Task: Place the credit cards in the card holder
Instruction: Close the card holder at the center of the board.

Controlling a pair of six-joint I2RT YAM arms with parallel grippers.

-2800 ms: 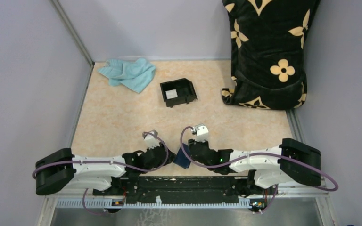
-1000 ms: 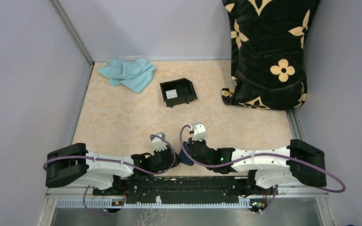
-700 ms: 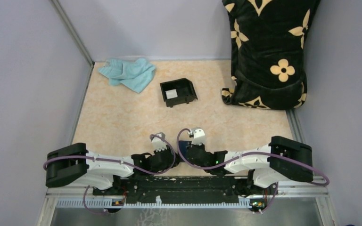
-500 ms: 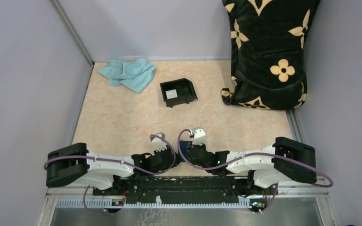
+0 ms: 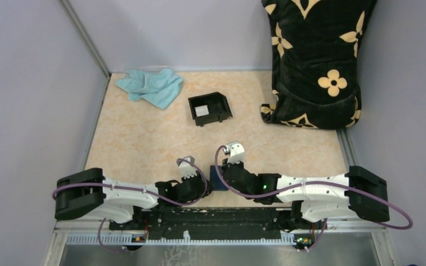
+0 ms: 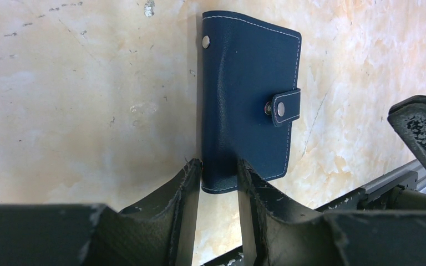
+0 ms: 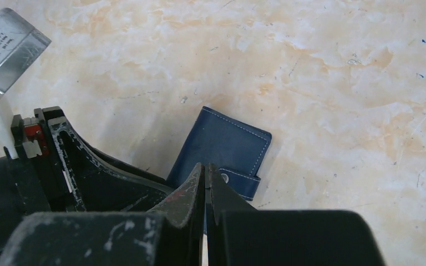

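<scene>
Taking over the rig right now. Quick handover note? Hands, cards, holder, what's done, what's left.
Left hand: clamped on one end of the navy card holder.
Right hand: shut, empty, tips close to the holder's snap tab.
Cards: one pale card lies in the black box; no other card visible.
Done: holder gripped.
Left: tab is already unsnapped, so open the holder, fetch the cards, slide them in.

Matt, grained leather card holder

White arm segments, black joint housings, purple cables looping along both arms, scuffed black tool fingers
</scene>
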